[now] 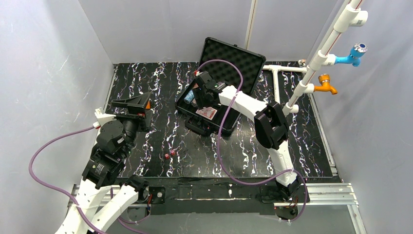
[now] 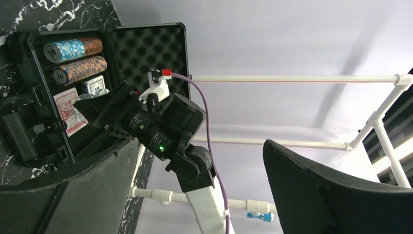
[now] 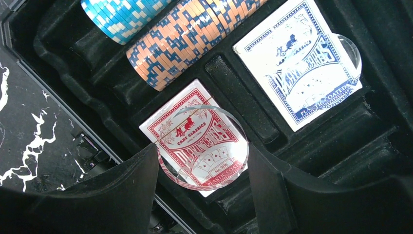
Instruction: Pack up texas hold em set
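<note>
Black, white-veined marble tabletop (image 1: 302,146) bears the open hard case (image 1: 233,58), egg-crate foam in its lid, ribbed chip rolls (image 3: 190,39) and a blue deck (image 3: 297,68) in moulded slots. Right gripper (image 3: 202,158) pinches a clear round disc (image 3: 199,141) over the red deck (image 3: 195,95); left gripper (image 1: 132,103) gapes empty; small red dice (image 1: 169,154) lie on the tabletop.

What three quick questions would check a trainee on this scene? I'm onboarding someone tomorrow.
1. True or false: the lid of the case is shut.
2. The right end effector grips: A a clear disc, B a chip stack, C a card deck.
3. How many red dice lie on the table?
Key: 1 false, it stands open; 2 A; 3 two.
</note>
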Tool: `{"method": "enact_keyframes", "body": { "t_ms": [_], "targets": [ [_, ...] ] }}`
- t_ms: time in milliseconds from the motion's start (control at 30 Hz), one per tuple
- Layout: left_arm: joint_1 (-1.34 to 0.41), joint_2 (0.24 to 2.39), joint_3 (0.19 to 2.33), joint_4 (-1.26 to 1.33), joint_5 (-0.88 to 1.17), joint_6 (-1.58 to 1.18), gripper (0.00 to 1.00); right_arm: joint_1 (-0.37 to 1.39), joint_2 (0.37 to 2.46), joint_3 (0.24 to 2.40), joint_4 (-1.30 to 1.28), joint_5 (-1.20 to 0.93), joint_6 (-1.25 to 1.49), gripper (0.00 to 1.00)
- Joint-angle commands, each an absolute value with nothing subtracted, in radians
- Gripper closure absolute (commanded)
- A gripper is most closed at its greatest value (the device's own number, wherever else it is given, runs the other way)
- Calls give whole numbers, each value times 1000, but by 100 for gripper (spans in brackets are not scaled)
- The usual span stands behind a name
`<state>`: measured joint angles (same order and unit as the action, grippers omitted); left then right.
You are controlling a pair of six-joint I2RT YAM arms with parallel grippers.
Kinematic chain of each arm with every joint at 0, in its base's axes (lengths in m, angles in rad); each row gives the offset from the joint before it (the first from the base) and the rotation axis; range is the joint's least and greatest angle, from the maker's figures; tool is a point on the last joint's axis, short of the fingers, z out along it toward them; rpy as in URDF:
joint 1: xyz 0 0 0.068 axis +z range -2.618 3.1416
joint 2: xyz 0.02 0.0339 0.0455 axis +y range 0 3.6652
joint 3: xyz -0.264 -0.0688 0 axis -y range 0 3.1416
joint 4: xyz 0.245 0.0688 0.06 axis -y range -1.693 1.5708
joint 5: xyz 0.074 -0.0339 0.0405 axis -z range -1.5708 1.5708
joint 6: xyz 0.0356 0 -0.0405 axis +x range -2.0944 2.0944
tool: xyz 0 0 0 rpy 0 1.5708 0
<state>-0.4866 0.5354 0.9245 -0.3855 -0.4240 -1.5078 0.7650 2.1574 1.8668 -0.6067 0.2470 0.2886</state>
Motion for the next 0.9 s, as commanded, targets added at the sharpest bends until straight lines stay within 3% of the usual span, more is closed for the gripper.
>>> {"method": "enact_keyframes", "body": {
  "t_ms": [0,867],
  "targets": [
    [-486,552,902,-313,-379,-1482,1,759,2171,1866,-596,241,291,45],
    [-480,542,869,-290,-461,-1429,1,753,2233,1868,-590,267,274,43]
  ]
}}
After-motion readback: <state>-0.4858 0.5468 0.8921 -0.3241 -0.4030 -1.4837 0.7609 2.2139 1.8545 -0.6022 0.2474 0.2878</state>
